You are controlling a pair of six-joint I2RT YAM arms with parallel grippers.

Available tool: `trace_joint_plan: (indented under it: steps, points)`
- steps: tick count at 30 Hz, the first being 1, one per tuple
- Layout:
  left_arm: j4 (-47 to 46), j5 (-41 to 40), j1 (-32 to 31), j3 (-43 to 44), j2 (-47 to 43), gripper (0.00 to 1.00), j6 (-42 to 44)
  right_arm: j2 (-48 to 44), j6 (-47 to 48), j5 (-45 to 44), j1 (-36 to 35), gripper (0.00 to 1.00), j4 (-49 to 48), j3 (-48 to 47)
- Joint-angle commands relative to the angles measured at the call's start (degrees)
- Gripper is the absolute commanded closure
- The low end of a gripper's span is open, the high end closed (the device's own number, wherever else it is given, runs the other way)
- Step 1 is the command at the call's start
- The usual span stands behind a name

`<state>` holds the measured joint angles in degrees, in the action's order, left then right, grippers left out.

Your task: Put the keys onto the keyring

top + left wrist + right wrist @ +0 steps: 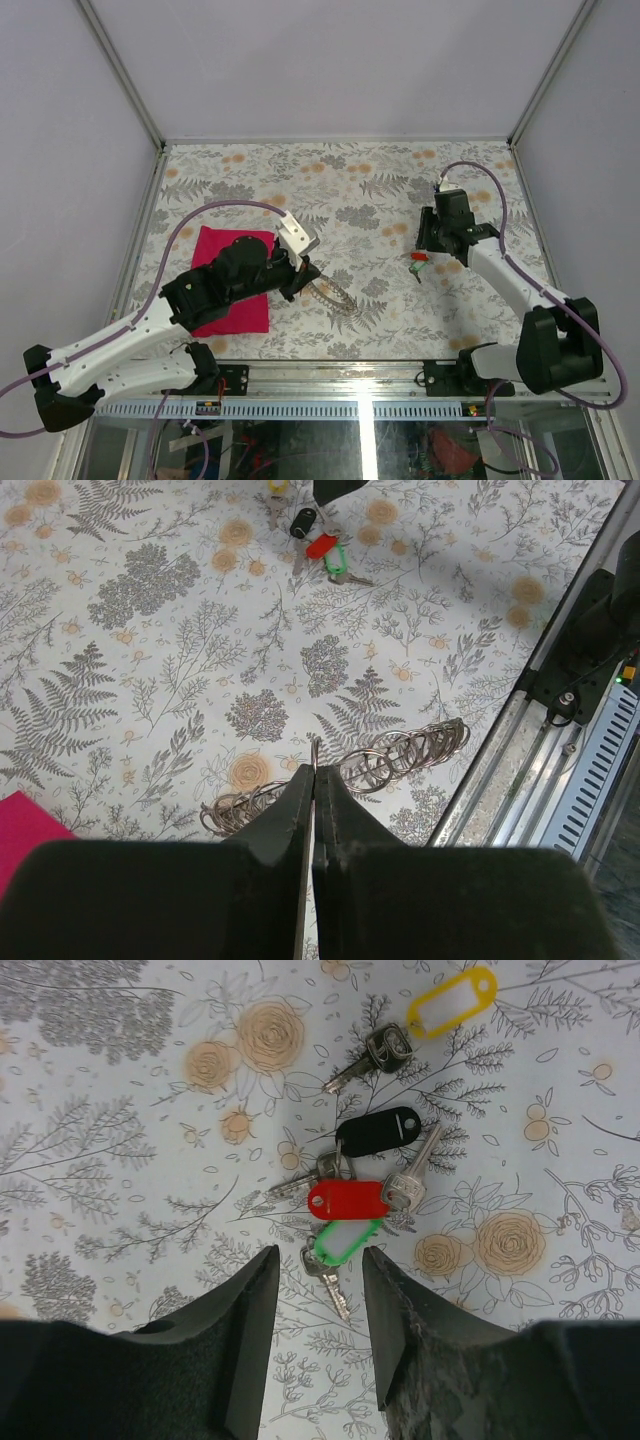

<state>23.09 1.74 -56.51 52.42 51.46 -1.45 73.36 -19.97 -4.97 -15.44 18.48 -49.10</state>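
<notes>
The long silver keyring chain of thin wire loops (400, 752) hangs over the flowery table (150, 680). In the left wrist view it runs from 8 o'clock to 2 o'clock. The black left gripper (314, 772) has its fingers pressed tight together, pinching one thin loop near the chain's middle.

The little metal keys with yellow, black, red and green plastic tags (347, 1200) lie in a bunch that runs from 7 o'clock to 1 o'clock. The black right gripper (320, 1255) is spread apart, and the bunch sits at 12 o'clock, the green tag just at the gap.
</notes>
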Motion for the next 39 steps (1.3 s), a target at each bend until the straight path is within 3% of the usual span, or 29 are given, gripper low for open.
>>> trace_joint_plan:
  steps: [1,5,17,29,39]
  points:
    - [-5.1,0.9,0.3,1.1,0.1,1.00,0.2,4.5,2.4,3.5,1.8,0.57,-3.4,-0.7]
    - [-5.2,1.9,0.3,0.9,0.4,1.00,0.2,7.9,3.2,3.5,2.6,0.63,-4.4,-1.3]
    - [-4.9,3.1,0.3,0.2,-0.4,1.00,0.4,18.1,4.8,3.7,3.1,0.66,-7.2,-3.6]
    - [-4.2,3.1,0.3,0.6,-0.2,1.00,0.5,23.3,5.5,2.8,3.2,0.71,-8.6,-6.4]
    - [-3.9,3.1,0.3,0.6,-0.3,1.00,0.5,25.7,6.1,2.3,3.2,0.82,-9.3,-6.6]
